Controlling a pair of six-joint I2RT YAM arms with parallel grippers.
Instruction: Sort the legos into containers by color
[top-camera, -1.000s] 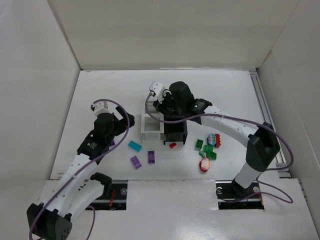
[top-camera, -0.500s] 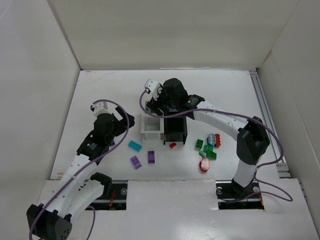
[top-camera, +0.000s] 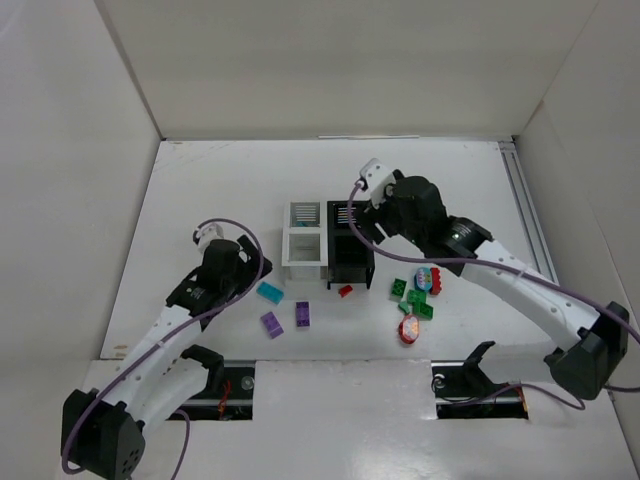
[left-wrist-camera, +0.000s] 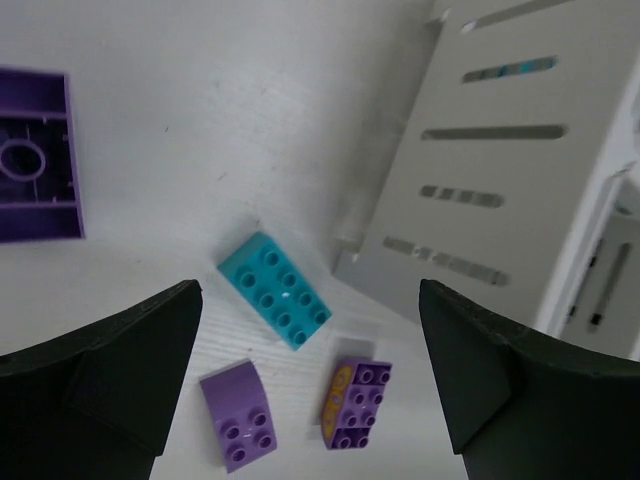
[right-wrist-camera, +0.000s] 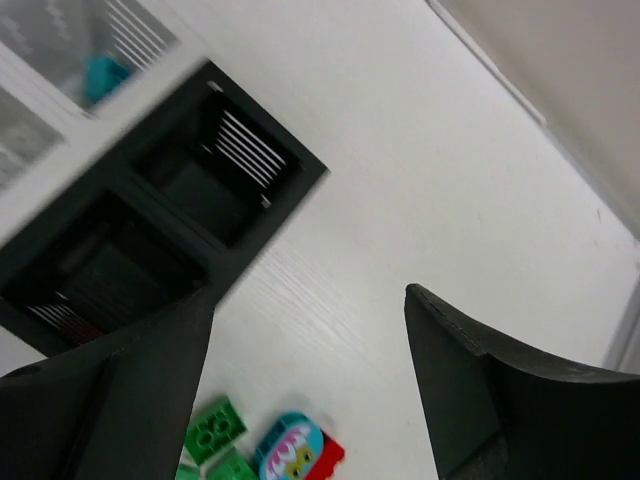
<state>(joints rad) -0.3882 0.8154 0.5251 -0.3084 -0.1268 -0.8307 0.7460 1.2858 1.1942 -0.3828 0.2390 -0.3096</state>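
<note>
Legos (top-camera: 302, 314) lay loose on the worktop (top-camera: 200, 190) around the containers (top-camera: 304, 266). A teal brick (left-wrist-camera: 275, 291) and small purple bricks (left-wrist-camera: 238, 429) sat to the left front. A red brick (top-camera: 345, 291) lay just before the black bin (top-camera: 350, 268). Green bricks (top-camera: 419, 301) and a red-yellow round piece (top-camera: 409, 330) were off to the right.

Left tool (left-wrist-camera: 310, 288) hung over the teal brick, jaws spread wide, nothing in them. Right tool (right-wrist-camera: 308, 295) was likewise released and empty, above the worktop beside the black bins.

Step in hand, as I judged it: pick the teal brick with the left tool.

Notes for doing it well:
- The brick lay askew to the jaw line. I would turn the wrist until the pads faced its long sides, centre over it, then go straight down.
- The printed purple brick (left-wrist-camera: 357, 403) sat just beside the teal one's lower corner, and the white bin wall (left-wrist-camera: 480, 190) stood near the right finger. A slow close should nudge neither.
- A teal piece (right-wrist-camera: 105, 74) showed inside a white bin, so I took that bin for teal. I could not tell which of the two white ones it was.
- Lift above the rim before crossing and release low inside.
- Keep the right tool clear of the cluster meanwhile.
</note>
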